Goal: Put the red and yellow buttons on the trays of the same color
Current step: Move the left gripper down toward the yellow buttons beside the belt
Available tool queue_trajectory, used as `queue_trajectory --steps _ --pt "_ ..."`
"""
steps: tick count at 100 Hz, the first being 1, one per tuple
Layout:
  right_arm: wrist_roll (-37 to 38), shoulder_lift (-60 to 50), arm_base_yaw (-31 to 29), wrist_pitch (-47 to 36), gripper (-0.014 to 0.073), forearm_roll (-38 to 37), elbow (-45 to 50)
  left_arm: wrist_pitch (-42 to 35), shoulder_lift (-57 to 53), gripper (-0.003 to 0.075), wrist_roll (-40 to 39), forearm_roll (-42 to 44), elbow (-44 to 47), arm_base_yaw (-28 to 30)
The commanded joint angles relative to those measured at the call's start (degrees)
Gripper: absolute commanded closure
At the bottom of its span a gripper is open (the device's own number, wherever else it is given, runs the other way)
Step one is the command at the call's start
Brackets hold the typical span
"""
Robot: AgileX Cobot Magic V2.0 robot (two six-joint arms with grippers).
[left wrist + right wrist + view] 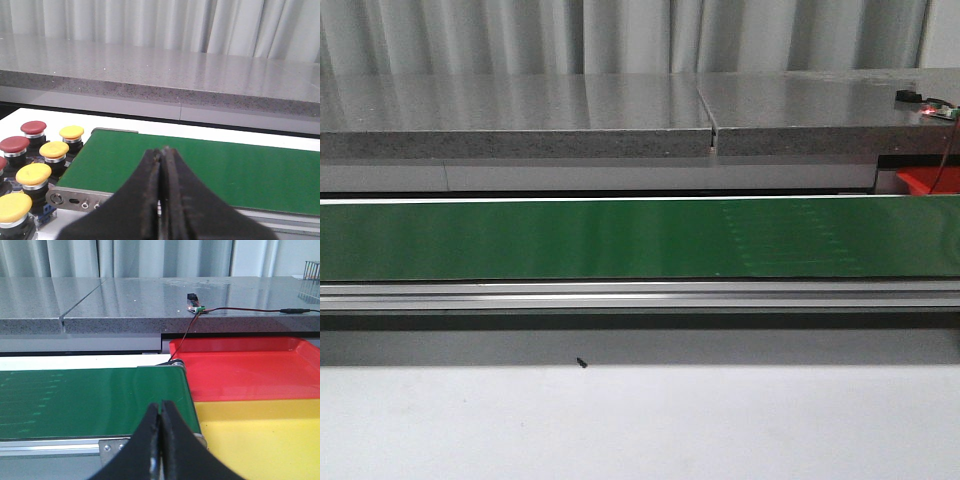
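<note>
In the left wrist view, several yellow buttons (54,149) and red buttons (33,127) stand in a cluster beside the end of the green conveyor belt (200,165). My left gripper (163,150) is shut and empty, over the belt's near edge. In the right wrist view, a red tray (250,367) and a yellow tray (260,435) sit side by side at the belt's other end (90,400). My right gripper (161,405) is shut with nothing in it, near the belt's corner next to the yellow tray. Neither gripper shows in the front view.
The green belt (620,238) runs across the front view with an aluminium rail (620,295) along its near side. A grey stone counter (520,115) lies behind it. A small circuit board with a wire (196,309) rests on the counter above the red tray (928,182).
</note>
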Motion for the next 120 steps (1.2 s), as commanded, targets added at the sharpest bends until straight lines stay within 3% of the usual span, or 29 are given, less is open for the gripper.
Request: queue_trajectory --steps 1,120 --pt "-0.62 -1.14 -0.09 -4.43 0.0652 -0.08 -0.81 -4.44 -1.97 0.0739 -0.41 -0.52 2.43 -0.32" --pt "-0.62 -1.14 -0.09 -4.43 0.0652 -0.08 -0.81 -4.61 -1.97 0.0739 -0.41 -0.52 2.43 0.73"
